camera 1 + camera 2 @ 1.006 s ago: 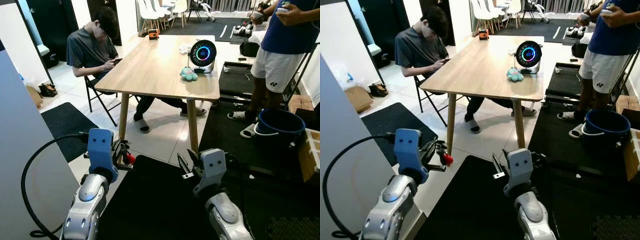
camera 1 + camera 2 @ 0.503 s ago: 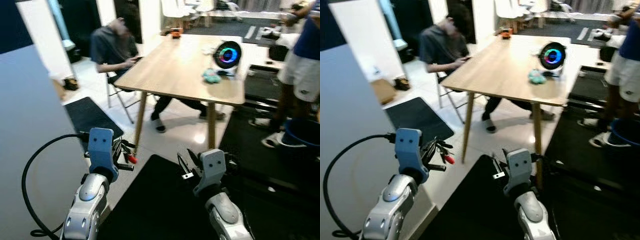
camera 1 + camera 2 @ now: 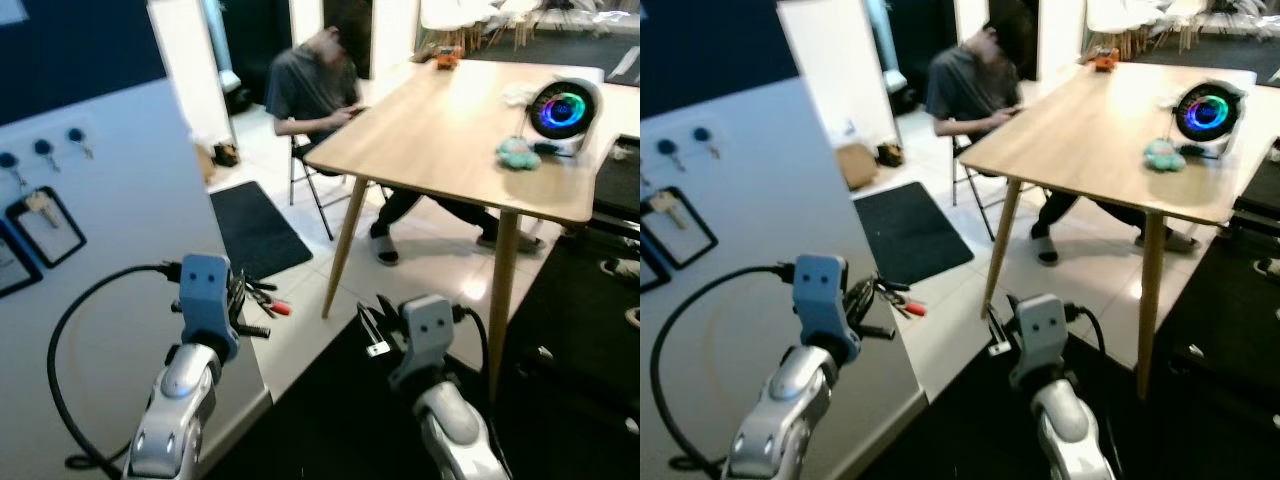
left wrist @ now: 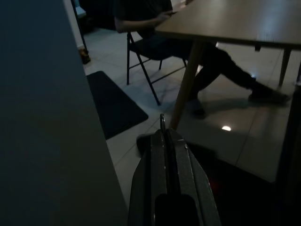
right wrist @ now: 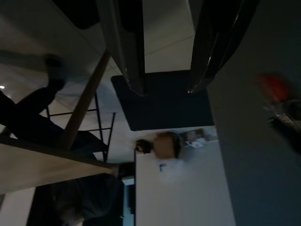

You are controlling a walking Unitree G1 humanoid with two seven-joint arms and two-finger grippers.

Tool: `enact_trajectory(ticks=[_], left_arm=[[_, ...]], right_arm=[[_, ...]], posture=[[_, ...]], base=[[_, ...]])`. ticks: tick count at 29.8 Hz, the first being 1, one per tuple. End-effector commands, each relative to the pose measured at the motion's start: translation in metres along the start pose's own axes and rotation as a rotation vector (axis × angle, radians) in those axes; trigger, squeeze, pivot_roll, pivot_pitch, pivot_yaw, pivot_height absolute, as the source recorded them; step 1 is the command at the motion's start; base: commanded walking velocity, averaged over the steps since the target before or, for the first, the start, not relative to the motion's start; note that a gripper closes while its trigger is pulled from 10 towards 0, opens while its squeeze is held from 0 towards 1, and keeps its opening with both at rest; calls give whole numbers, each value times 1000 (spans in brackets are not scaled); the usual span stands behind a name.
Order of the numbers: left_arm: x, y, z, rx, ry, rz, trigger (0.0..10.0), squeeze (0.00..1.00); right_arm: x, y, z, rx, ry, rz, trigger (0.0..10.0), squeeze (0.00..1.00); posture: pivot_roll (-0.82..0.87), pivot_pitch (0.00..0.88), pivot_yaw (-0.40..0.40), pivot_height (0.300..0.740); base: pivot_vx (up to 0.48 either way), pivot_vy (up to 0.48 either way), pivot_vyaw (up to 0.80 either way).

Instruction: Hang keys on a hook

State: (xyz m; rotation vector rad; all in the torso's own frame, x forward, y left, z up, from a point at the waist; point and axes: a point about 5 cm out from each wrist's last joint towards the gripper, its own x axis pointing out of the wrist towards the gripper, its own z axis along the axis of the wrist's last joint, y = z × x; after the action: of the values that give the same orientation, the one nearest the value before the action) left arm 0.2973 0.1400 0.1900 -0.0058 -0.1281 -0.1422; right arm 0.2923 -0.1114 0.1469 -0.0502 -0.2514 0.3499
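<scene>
My left gripper [image 3: 248,304] is raised in front of me, shut on a bunch of keys [image 3: 264,300] with a red tag [image 3: 281,308]. In the left wrist view its fingers [image 4: 175,160] press together with a thin metal piece sticking out at the tip. To its left stands a pale wall panel [image 3: 120,250] carrying small blue hooks [image 3: 40,148] high up. A key in a black frame [image 3: 42,224] hangs below them. The hooks are well left of and above the keys. My right gripper [image 3: 368,326] is open and holds nothing, its fingers [image 5: 124,47] standing apart.
A wooden table [image 3: 450,120] stands ahead on the right, bearing a round glowing device [image 3: 562,105] and a teal plush [image 3: 515,150]. A person [image 3: 320,85] sits at its far left side. A black mat [image 3: 255,228] lies by the panel's edge, and dark matting [image 3: 330,420] covers the floor below my arms.
The camera has swung left: the table and person slid to the right, and the wall panel with its hooks came into view. Both arms keep their pose, keys still held.
</scene>
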Motion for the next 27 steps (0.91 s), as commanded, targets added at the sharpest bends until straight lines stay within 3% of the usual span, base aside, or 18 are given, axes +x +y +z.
enact_trajectory(ticks=[1,27], left_arm=[[-2,8,-1,23,3,26,10000,0],[-2,7,-1,22,2,24,10000,0]], right_arm=[[-1,5,-3,23,7,14,10000,0],[-2,6,-3,22,6,15,10000,0]], posture=[[42,108,85,740],[42,112,84,740]], base=[[0,0,794],[0,0,794]])
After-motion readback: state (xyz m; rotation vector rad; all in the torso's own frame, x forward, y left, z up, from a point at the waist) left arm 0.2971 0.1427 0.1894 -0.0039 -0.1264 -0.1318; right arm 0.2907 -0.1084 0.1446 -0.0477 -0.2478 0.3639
